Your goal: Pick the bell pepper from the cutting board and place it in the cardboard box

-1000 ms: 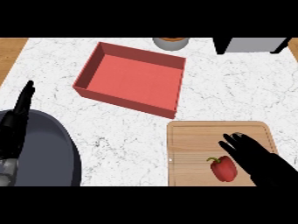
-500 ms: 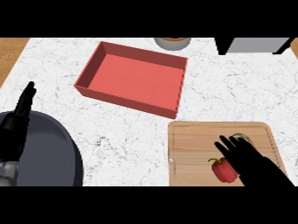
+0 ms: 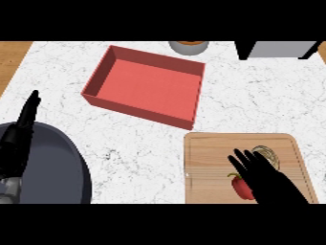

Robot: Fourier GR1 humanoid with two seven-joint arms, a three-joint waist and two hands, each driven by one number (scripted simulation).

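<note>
A red bell pepper [image 3: 242, 187] lies on the wooden cutting board [image 3: 211, 158] at the lower right, partly under my right hand [image 3: 267, 179]. That hand hovers over the pepper with fingers straight and spread, pointing up-left; it is open and its palm hides the pepper's right side. The box [image 3: 147, 85] is a red open tray standing on the marble counter, up and left of the board. My left hand [image 3: 16, 139] rests open at the left edge, fingers up, above a dark round pan.
A dark grey pan [image 3: 49, 167] fills the lower left corner. At the counter's back edge stand an orange-topped jar [image 3: 189, 46] and a grey appliance [image 3: 278, 49]. Wooden floor shows at both upper corners.
My right hand has slid left and down over the cutting board and now covers part of the bell pepper. The left hand, the pepper and the box have stayed put.
</note>
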